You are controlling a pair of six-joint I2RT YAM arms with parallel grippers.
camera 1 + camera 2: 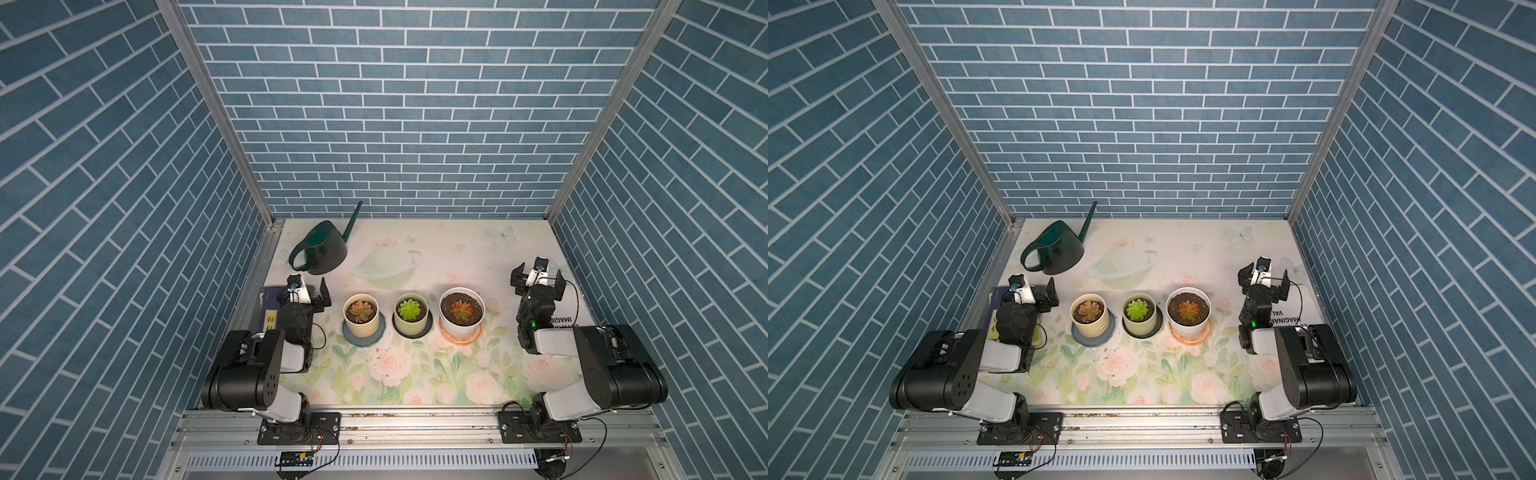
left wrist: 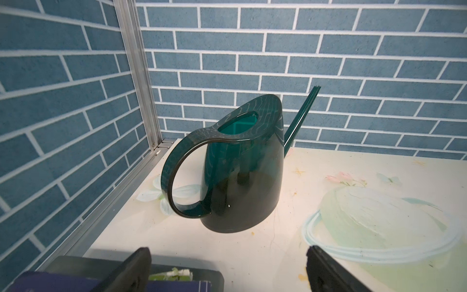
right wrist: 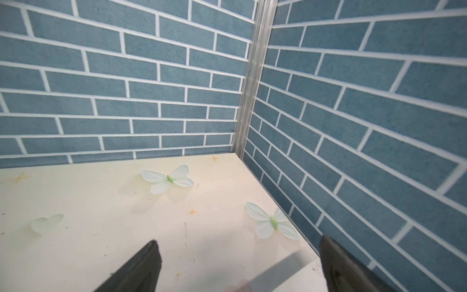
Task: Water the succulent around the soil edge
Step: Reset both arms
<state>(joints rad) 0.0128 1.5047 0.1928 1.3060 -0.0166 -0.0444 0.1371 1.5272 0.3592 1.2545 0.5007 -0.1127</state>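
Left arm and right arm are holding their jaws spread, empty. The watering can is sitting at 10 o'clock on the counter, its handle facing the left arm, likely for an easy grasp. The potted succulents are standing in a row at centre.

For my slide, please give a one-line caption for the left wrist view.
Green watering can stands upright on the floral table, ahead of the open left gripper.

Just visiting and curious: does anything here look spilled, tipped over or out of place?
Only dark crumbs, likely soil, scattered on the mat in front of the pots. The pots and the can stand upright; nothing looks damaged.
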